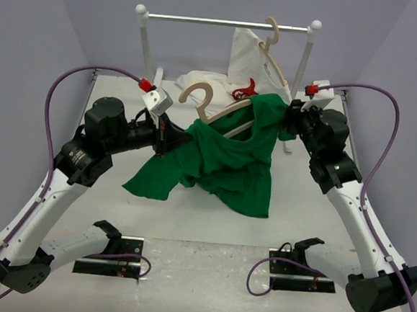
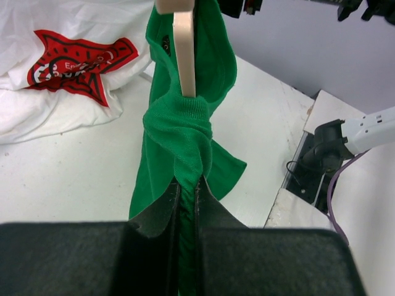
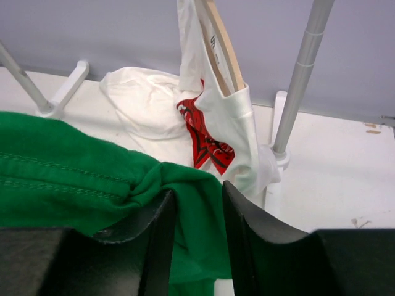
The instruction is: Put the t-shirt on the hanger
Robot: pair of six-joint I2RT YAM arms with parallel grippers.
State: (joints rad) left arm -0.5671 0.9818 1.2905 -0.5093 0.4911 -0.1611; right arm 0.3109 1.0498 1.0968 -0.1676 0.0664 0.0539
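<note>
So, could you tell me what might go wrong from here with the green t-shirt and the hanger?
1. Neither gripper holds the hanger. It rests only in the t-shirt with its hook sticking out, so it may slide free.
2. Only the left gripper pinches bunched cloth, so a pull could slip a fold loose.
3. The white t-shirt lies just behind and could get dragged or snagged.

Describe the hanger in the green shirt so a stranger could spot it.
Start at the white rail at the back, then drop to the green t-shirt held by the left pincer, with the right pincer opening. The pale wooden hanger sticks out of its neck; the other hanger hooks on the rail, inside a white shirt.
</note>
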